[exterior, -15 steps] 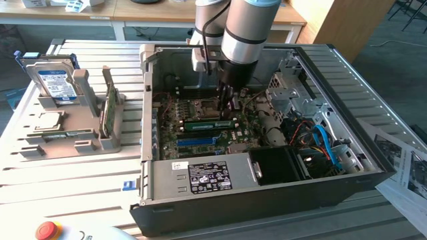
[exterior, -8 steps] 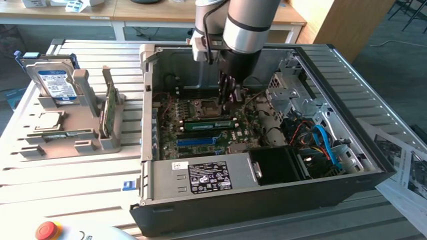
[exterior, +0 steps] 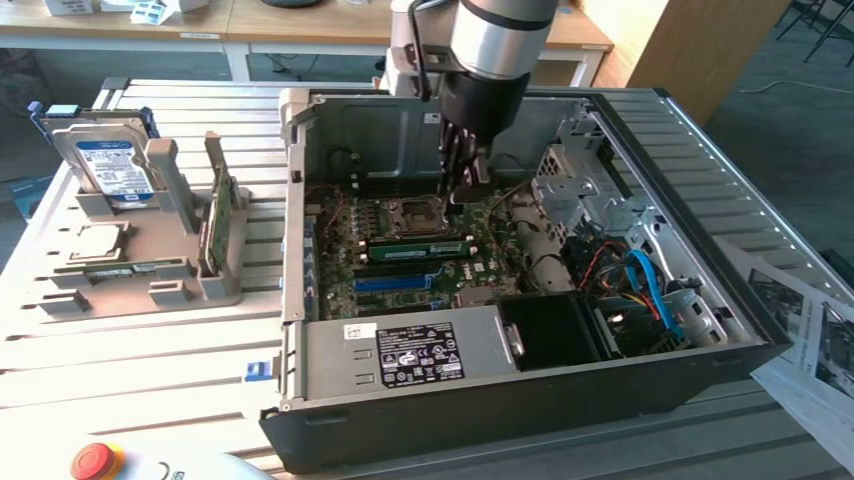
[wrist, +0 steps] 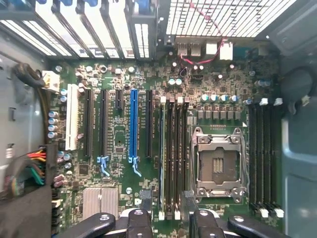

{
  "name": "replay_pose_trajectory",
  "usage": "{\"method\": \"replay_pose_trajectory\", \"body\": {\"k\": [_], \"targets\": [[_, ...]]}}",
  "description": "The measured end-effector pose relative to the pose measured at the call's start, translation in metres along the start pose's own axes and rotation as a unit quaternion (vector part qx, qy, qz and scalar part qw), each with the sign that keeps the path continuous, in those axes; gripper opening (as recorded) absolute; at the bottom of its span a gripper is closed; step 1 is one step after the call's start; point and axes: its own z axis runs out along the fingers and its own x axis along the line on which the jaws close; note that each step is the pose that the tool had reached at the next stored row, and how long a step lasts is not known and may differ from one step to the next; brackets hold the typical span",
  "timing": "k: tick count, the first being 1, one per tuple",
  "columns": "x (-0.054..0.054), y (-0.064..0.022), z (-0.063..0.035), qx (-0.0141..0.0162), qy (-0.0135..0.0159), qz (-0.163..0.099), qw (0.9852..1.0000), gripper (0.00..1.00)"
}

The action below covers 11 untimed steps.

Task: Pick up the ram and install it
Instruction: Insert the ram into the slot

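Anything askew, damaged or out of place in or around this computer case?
Nothing stands out. The open gripper hangs inside the case; one ram stick sits level in the motherboard, a second ram stick stands in the holder.

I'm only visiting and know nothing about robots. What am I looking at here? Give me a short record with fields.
setting: open computer case on a slatted table
gripper: open, holding nothing, inside the case just above the motherboard
ram: green stick sitting in a memory slot beside the CPU socket, under the gripper
outside the case: grey holder carrying a hard drive, at the exterior view's left
foreground: red button
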Motion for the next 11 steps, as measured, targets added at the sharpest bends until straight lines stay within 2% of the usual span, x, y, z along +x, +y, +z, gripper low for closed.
{"method": "replay_pose_trajectory", "body": {"k": [11], "targets": [[-0.001,0.0014,-0.0305,0.0000,0.0039,0.000,1.0000,0.37]]}}
